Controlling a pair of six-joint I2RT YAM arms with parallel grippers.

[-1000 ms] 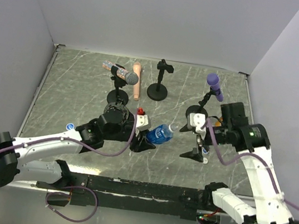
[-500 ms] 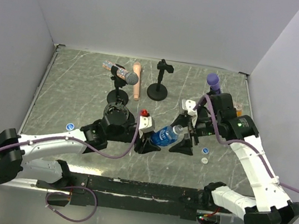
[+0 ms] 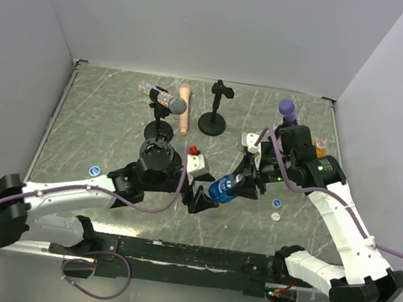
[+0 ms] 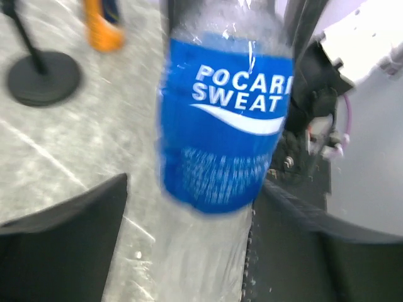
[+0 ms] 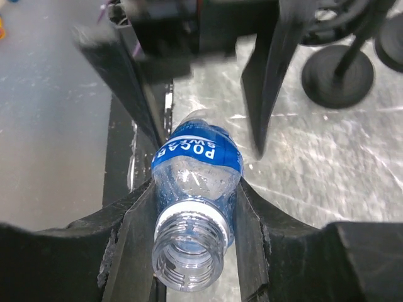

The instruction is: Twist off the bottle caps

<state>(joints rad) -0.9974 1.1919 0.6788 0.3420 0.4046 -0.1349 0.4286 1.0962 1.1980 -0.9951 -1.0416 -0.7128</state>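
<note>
The right gripper (image 5: 196,182) squeezes the clear plastic bottle with the blue label (image 5: 195,154). The left gripper (image 4: 195,195) is open around its far end. With one grip only, it may slip down onto the tabletop (image 5: 352,157).

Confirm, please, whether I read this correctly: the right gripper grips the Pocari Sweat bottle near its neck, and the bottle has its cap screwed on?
Not quite: the bottle is uncapped. The right wrist view shows the Pocari Sweat bottle with its mouth open and its threads bare. The right gripper does grip it near its neck.
</note>
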